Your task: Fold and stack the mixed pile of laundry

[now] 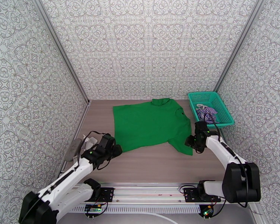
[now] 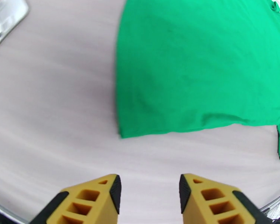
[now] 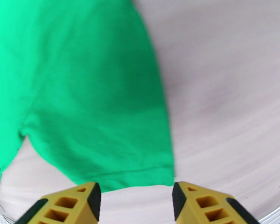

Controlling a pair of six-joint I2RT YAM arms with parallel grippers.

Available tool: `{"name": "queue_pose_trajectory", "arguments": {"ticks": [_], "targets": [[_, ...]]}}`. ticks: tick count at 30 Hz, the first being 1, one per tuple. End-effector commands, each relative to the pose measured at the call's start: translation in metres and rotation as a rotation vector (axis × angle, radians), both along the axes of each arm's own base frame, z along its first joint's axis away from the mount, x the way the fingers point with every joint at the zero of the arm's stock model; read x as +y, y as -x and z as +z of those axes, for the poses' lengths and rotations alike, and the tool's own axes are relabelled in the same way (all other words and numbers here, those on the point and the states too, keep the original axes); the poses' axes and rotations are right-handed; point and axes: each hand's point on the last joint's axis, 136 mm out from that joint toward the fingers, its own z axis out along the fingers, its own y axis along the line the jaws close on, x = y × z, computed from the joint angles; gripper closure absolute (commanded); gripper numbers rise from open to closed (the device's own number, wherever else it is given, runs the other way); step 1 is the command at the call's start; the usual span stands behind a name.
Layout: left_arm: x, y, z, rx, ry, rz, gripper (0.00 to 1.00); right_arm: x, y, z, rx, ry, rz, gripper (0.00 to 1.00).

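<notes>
A shallow pinch could catch only one layer or drag the green cloth [image 1: 151, 124] askew, since it lies flat on the table [image 1: 155, 167] just ahead of both arms. The left fingers [image 1: 117, 149] and right fingers [image 1: 188, 141] hover low at its near edge, spread and holding nothing. Farther right, the striped shirt [image 1: 206, 113] sits in the basket [image 1: 205, 93].

Right of the green cloth [image 1: 151, 124], the striped shirt [image 1: 206, 113] sits bunched in the basket [image 1: 203, 93], its shape unreadable. The left wrist view cuts the cloth at the top and right edges, the right wrist view at the top and left, its side hem blurred. Just short of the cloth, the left end effector [image 2: 150, 193] and right end effector [image 3: 136, 200] have their fingers cropped by the bottom edge.
</notes>
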Motion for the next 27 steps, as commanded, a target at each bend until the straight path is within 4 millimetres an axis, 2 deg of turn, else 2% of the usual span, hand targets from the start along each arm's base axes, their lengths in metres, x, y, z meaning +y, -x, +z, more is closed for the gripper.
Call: {"name": "queue_pose_trajectory", "arguments": {"ticks": [1,4,7,10,13,15,16,18,22,25,26,27], "targets": [[0.010,0.002,-0.011,0.054,-0.015,0.020,0.42,0.004,0.004,-0.015,0.050,-0.086,-0.052,0.47],[0.004,-0.015,-0.023,0.053,0.048,0.024,0.27,0.010,0.001,-0.024,0.059,-0.131,-0.074,0.50],[-0.007,-0.034,-0.037,0.033,0.136,0.048,0.25,0.011,0.005,-0.035,0.086,-0.143,-0.096,0.52],[-0.018,-0.055,-0.042,-0.014,0.198,0.062,0.24,0.012,0.004,-0.045,0.095,-0.154,-0.120,0.58],[-0.031,-0.073,-0.047,-0.022,0.213,0.036,0.10,0.011,-0.002,-0.051,0.097,-0.149,-0.132,0.66],[-0.037,-0.081,-0.053,-0.012,0.206,0.026,0.09,0.009,-0.009,-0.052,0.089,-0.139,-0.133,0.74],[-0.039,-0.084,-0.056,-0.010,0.198,0.030,0.12,0.007,-0.012,-0.051,0.085,-0.130,-0.131,0.78],[-0.042,-0.087,-0.064,0.007,0.192,0.039,0.28,0.004,-0.016,-0.048,0.077,-0.114,-0.124,0.88],[-0.042,-0.085,-0.071,0.019,0.129,0.053,0.70,-0.003,-0.017,-0.036,0.048,-0.069,-0.119,1.00],[-0.037,-0.079,-0.071,0.024,0.099,0.065,0.95,-0.008,-0.012,-0.022,0.029,-0.034,-0.114,1.00],[-0.035,-0.077,-0.070,0.025,0.091,0.067,1.00,-0.010,-0.008,-0.018,0.027,-0.024,-0.112,1.00],[-0.032,-0.074,-0.069,0.024,0.082,0.069,1.00,-0.011,-0.004,-0.012,0.023,-0.011,-0.109,1.00]]}}
